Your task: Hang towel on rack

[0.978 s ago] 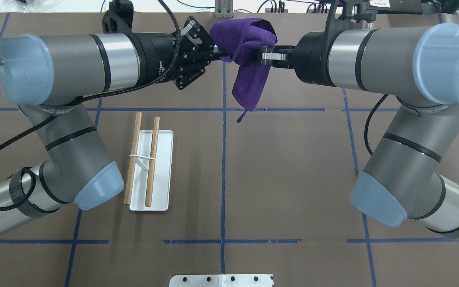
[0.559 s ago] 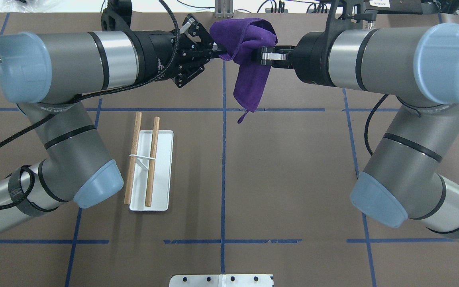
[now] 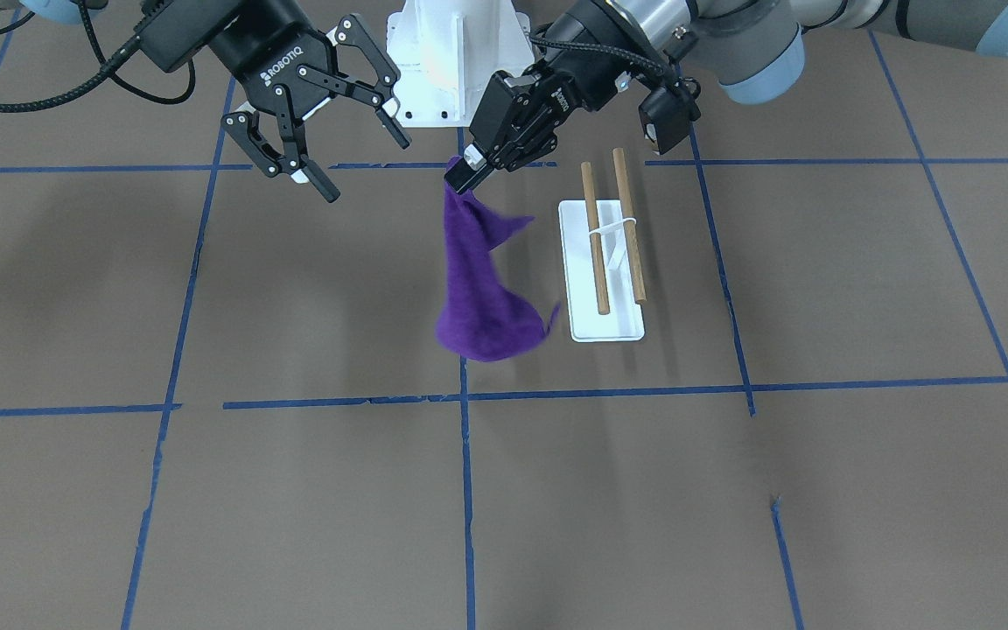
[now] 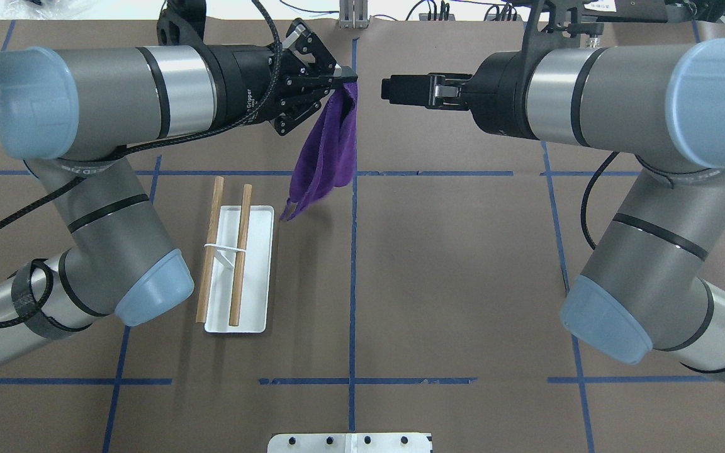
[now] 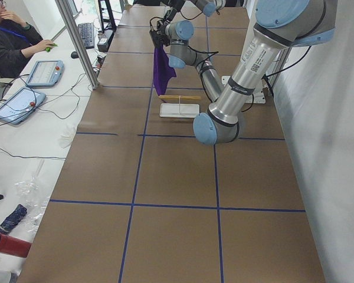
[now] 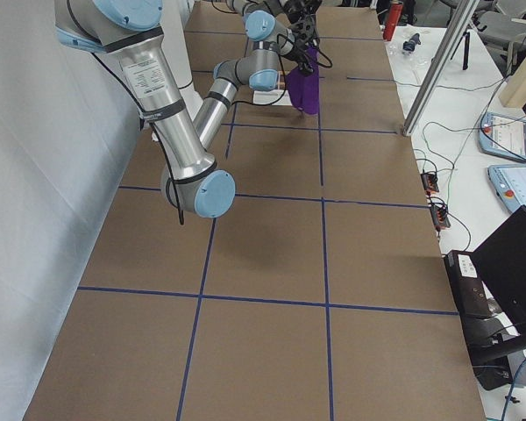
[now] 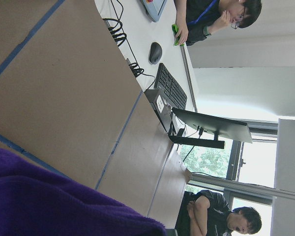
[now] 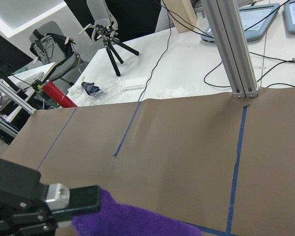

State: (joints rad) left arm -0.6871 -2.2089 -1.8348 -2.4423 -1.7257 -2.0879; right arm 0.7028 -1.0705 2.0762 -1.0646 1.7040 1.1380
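Overhead exterior: left gripper point(image 4: 345, 75) clamps towel point(image 4: 330, 154) corner; right gripper point(image 4: 389, 90) spread wide; hem near rack point(image 4: 255, 277).

fuzzy cloth towel point(image 4: 328, 151); rack point(image 4: 250, 308) of smooth wooden rods point(image 4: 245, 220) on glossy base point(image 4: 257, 277); matt paper table point(image 4: 463, 283)

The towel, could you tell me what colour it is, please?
Plain purple; the towel shows best in the exterior front-facing view.

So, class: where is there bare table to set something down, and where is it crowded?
Bare: the right half of the table beyond the centre tape line, and the strip between rack and robot base. Crowded: beside the rack, where the towel hangs from the left hand.
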